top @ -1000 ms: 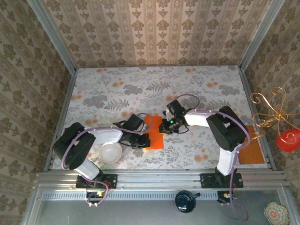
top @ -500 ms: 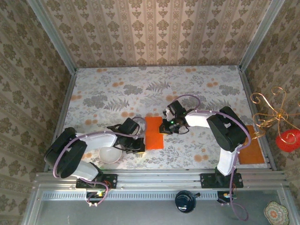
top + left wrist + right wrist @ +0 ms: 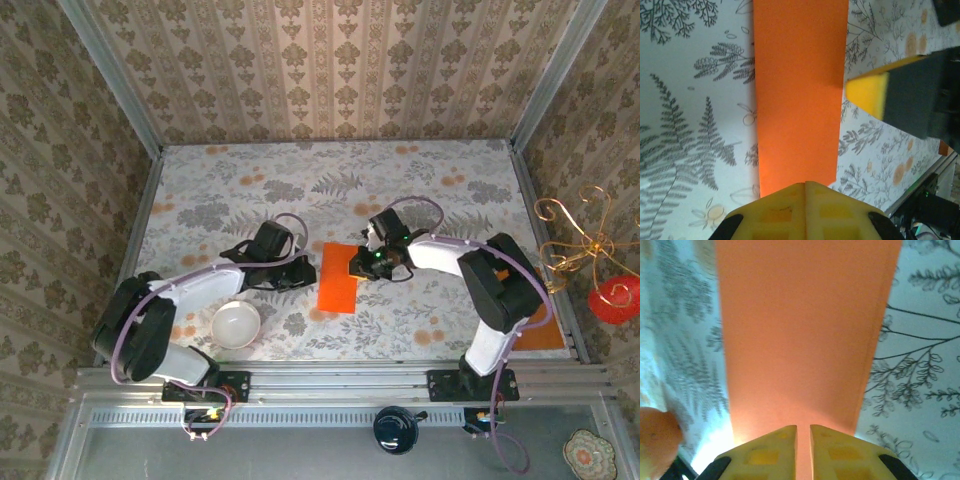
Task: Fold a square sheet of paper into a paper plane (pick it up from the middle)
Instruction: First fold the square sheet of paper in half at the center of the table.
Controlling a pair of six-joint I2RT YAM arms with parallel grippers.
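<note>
White bowl [image 3: 236, 325] sitting by left arm. Left gripper [image 3: 805, 184] sitting closed, tip at orange paper [image 3: 338, 278] edge. Right gripper [image 3: 803, 427] hovering over opposite edge, pads standing slightly apart. Paper lying mid-table [image 3: 420, 190], folded narrow.

Our left arm [image 3: 205, 288] stretched from lower left toward mid-frame, our left tool [image 3: 805, 186] with pads pressed together, our right arm [image 3: 495, 285] bent in from lower right, our right tool [image 3: 803, 429] with pads a narrow slit apart

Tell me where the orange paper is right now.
In the top view the orange paper lies near the middle of the table, beyond and right of the white bowl.
</note>
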